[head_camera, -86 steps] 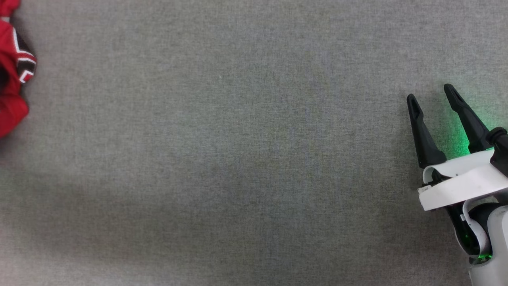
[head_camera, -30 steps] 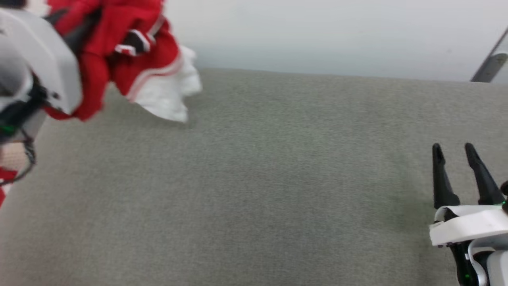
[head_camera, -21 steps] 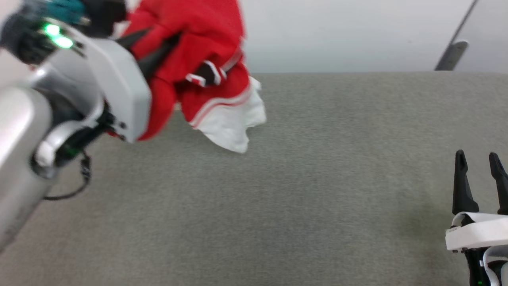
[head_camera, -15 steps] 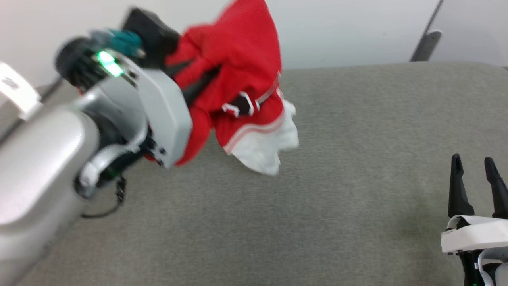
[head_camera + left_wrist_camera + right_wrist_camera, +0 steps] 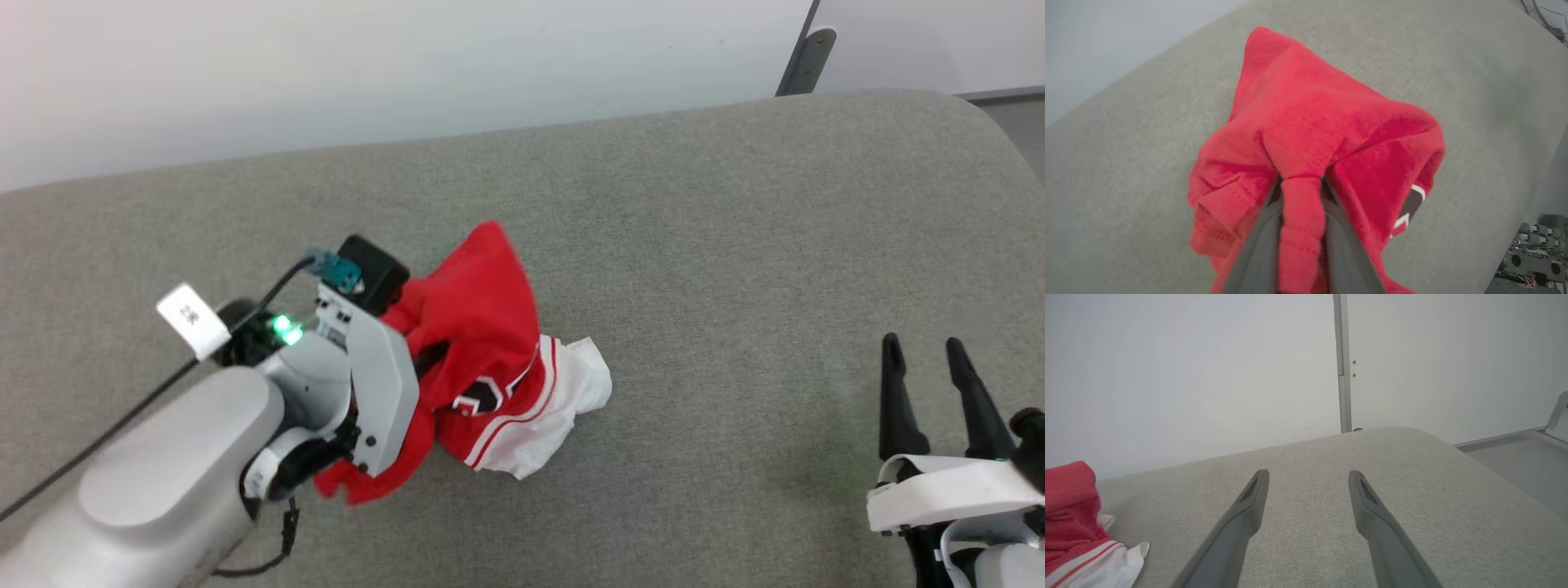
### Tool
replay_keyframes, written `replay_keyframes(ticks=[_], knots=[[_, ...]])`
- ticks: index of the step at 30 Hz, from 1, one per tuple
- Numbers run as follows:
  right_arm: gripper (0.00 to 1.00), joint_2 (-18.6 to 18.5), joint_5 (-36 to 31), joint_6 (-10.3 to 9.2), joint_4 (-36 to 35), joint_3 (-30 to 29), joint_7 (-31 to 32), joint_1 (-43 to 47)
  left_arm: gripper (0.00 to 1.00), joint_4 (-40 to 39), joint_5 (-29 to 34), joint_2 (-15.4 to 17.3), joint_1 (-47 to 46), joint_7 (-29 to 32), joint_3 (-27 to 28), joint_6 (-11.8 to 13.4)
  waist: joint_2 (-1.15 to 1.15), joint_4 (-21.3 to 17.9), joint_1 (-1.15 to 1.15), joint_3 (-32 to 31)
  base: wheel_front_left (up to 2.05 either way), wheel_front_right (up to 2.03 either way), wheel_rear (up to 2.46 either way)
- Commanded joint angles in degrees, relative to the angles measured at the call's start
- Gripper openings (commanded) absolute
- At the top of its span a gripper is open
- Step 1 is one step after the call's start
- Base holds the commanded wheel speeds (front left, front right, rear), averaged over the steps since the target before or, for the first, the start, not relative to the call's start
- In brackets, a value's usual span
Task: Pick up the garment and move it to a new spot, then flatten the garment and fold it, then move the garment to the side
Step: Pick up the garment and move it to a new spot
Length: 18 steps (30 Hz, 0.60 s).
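The garment (image 5: 490, 359) sits bunched on the grey cushioned surface (image 5: 718, 245), left of its middle, with its white sleeve spilling rightward. The left gripper (image 5: 1301, 184) pinches a red fold between its fingers. The right gripper (image 5: 927, 347) hovers well apart, spread wide and empty.

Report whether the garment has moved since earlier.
Yes. The garment has come down, clear of the far edge of the grey surface, which it overlapped earlier.

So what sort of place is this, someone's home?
Probably a robot test room, not a home: a bare white panelled wall, one broad grey fabric-covered padded surface, and a crumpled red-and-white jersey shirt pinched in the robot's left gripper.
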Motion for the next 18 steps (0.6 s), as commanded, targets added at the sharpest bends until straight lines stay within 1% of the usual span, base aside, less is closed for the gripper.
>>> replay_keyframes(ticks=[1, 10, 11, 12, 17, 18], knots=[[1.00, 0.18, 0.05, -0.06, 0.25, 0.60, -0.37, -0.79, 0.00, 1.92, -0.87, -0.68, 1.05, -0.06, -0.26, -0.55, 0.00, -0.21, 0.00, 0.21, 0.00, 0.00, 0.00], [1.00, 0.08, 0.22, -0.07, 1.64, 2.84, -0.71, -1.87, 0.00, 16.09, -1.02, -5.09, 2.71, 0.91, -3.94, -3.87, 0.00, -0.51, 0.00, 0.41, 0.00, 0.00, 0.00], [1.00, 0.02, 0.29, -0.06, 1.83, 3.08, -0.75, -1.97, 0.03, 17.57, -1.02, -5.61, 2.76, 0.89, -4.32, -4.25, 0.00, -0.53, 0.00, 0.40, 0.00, 0.00, 0.00], [1.00, -0.05, 0.34, -0.07, 2.02, 3.25, -0.81, -2.12, 0.16, 19.11, -0.96, -6.21, 2.80, 0.96, -4.80, -4.63, 0.00, -0.53, 0.00, 0.38, 0.00, 0.00, 0.00], [1.00, -0.47, 0.71, -0.07, 2.57, 4.24, -0.97, -2.32, 0.45, 25.05, -0.92, -8.63, 2.65, 1.03, -6.56, -6.36, 0.00, -0.40, 0.00, 0.14, 0.00, 0.00, 0.00], [1.00, -0.61, 0.84, -0.07, 2.76, 4.25, -1.03, -2.29, 0.49, 25.89, -0.98, -8.92, 2.42, 1.13, -6.73, -6.61, 0.00, -0.28, 0.00, 0.03, 0.00, 0.00, 0.00]])
